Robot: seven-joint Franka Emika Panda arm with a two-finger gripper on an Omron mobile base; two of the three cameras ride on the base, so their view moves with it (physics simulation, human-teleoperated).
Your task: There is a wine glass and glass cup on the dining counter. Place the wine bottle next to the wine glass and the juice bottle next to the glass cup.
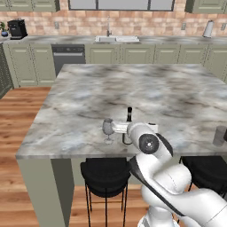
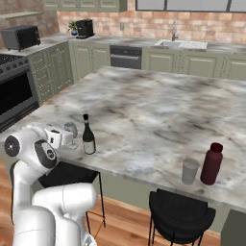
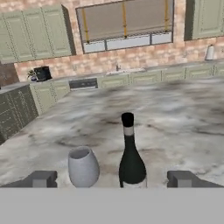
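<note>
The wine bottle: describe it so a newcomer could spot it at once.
Find the dining counter, the big marble-topped island. Near its front edge, at the end by the robot's claw, the wine bottle stands upright right beside the wine glass. It is slender, nearly black and long-necked, unlike the stubby dark red juice bottle by the glass cup farther along.
</note>
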